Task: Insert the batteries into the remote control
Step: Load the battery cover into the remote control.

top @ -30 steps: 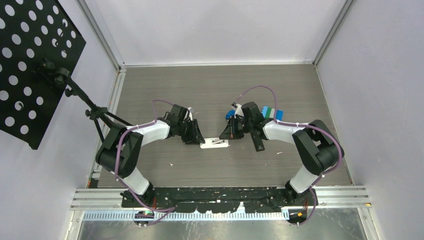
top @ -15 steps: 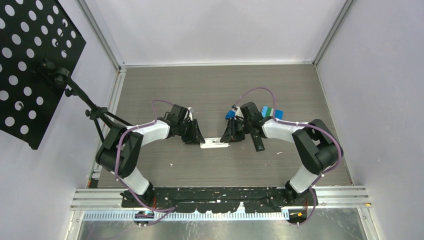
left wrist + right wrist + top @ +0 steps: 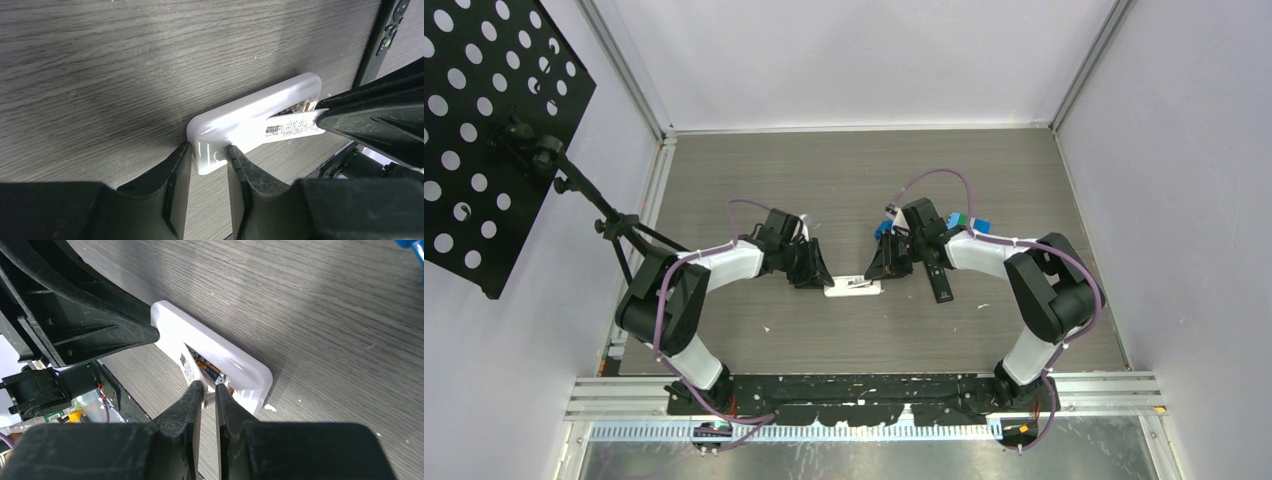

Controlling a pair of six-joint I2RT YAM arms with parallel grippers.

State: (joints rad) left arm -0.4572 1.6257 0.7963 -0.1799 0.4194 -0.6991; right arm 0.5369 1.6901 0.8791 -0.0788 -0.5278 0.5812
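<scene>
A white remote control [image 3: 854, 288] lies open side up in the middle of the table. My left gripper [image 3: 209, 150] is shut on its near end [image 3: 215, 137], one finger on each side. My right gripper [image 3: 210, 389] is at the other end, its jaws nearly together over the open compartment. A white strip [image 3: 207, 366] with a printed label lies in that compartment, its end reaching between my right fingertips. In the top view the left gripper [image 3: 821, 283] and the right gripper [image 3: 876, 272] face each other across the remote.
A black remote [image 3: 940, 283] lies just right of the white one, beside my right wrist. Blue and green blocks [image 3: 972, 224] sit behind the right arm. A black perforated stand plate [image 3: 484, 120] hangs over the left wall. Small white specks [image 3: 269, 408] dot the table.
The right wrist has shifted slightly left and turned over the remote's end. The left arm and the remote have stayed put.
</scene>
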